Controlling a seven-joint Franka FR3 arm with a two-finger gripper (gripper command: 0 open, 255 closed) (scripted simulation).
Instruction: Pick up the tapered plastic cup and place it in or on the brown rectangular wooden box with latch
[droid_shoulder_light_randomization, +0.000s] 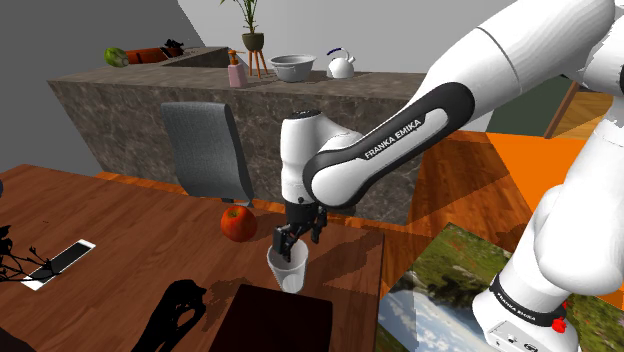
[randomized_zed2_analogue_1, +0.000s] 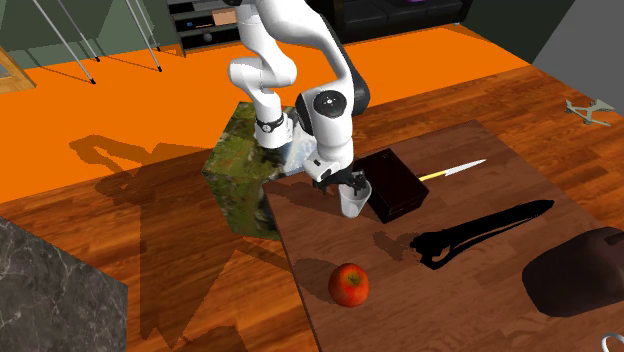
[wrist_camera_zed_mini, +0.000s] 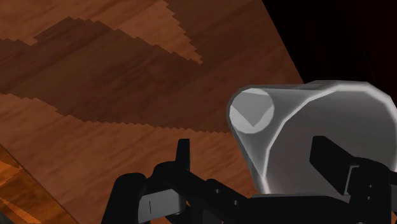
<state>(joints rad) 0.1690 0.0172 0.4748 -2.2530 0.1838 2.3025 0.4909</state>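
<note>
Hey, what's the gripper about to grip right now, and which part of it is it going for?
The gripper is about to grip the translucent white cup near its rim, at the open top; the cup stands on the table below it.

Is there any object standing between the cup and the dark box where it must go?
Nothing visible does. The cup, at the gripper, is right beside the dark box; the apple lies away from that path.

1 red apple (droid_shoulder_light_randomization: 238, 223) (near a grey chair (droid_shoulder_light_randomization: 208, 150)) on the table (droid_shoulder_light_randomization: 120, 220).
</note>
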